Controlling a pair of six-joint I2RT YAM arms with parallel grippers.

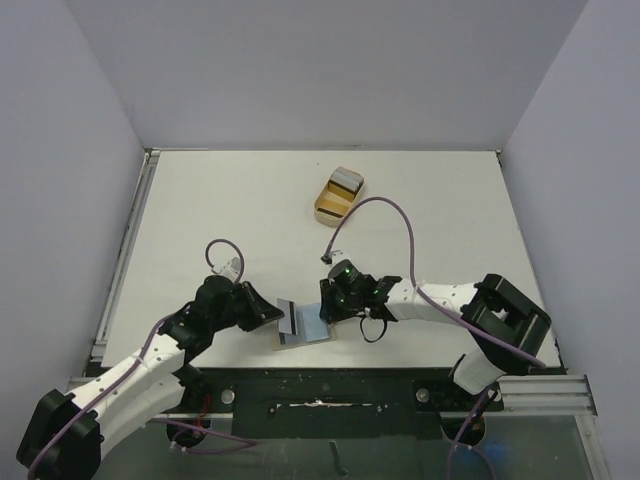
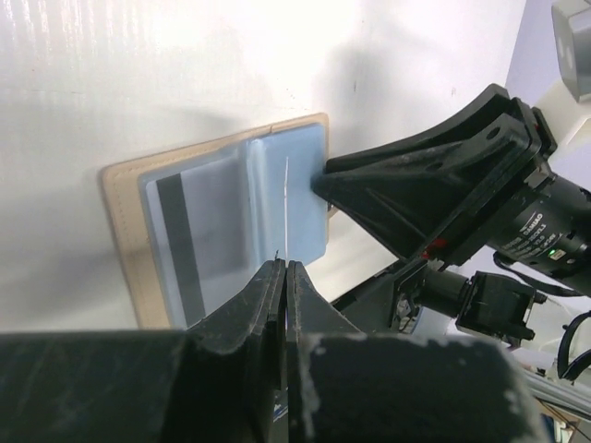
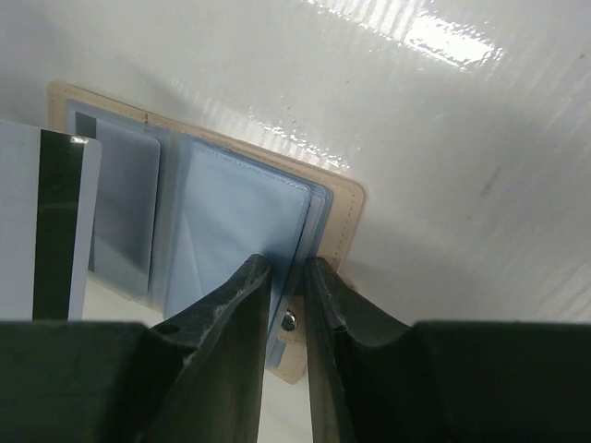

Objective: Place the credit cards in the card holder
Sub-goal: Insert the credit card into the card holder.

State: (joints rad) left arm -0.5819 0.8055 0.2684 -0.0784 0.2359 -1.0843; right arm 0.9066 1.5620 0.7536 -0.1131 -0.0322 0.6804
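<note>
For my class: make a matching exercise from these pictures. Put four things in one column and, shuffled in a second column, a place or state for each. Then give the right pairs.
Things
1. card holder
2. tan tray
3. left gripper
4. right gripper

Places or states
A. jaws a little apart, at the holder's snap-button edge
B. on the far side of the table, away from both grippers
C. jaws shut
D. lying open near the front edge, between the two grippers

Pairs: 1-D, 2-B, 3-C, 4-A

Bright overhead light glares off the table.
</note>
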